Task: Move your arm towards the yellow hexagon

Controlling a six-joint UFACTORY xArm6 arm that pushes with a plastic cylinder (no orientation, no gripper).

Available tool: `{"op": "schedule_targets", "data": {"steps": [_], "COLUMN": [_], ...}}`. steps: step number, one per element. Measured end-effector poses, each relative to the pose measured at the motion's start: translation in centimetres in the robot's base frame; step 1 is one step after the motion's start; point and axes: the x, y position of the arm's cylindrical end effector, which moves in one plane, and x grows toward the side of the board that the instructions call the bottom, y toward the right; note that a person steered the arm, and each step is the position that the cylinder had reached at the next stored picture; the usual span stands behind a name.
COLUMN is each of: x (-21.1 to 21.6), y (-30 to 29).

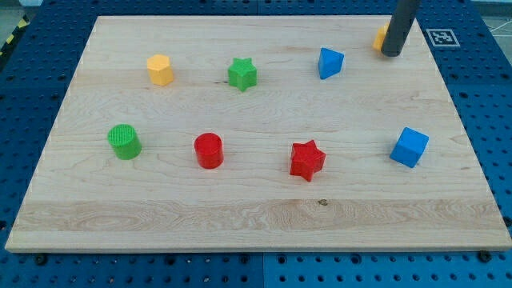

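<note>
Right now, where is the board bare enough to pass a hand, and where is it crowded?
Bare: the strip along the view's bottom, below the green cylinder, red cylinder, red star and blue cube. Crowded: the top right, where my tip meets a yellow block.

Pale wooden board (264,212) — yellow hexagon (160,70), green star (242,74), red cylinder (209,150), blue cube (410,147) among its blocks.

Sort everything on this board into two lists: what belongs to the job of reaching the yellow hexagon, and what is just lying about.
Job: yellow hexagon; my tip.

Lying about: green star; blue blocks; green cylinder; red cylinder; red star; yellow block, half hidden beside my tip.
</note>
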Motion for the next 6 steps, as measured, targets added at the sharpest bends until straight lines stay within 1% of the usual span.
{"op": "schedule_targets", "data": {"steps": [1, 2, 3, 4, 6], "x": [4.7, 10.0, 11.8, 11.9, 13.6], "y": [-2.7, -6.8, -11.7, -17.6, -28.5]}}
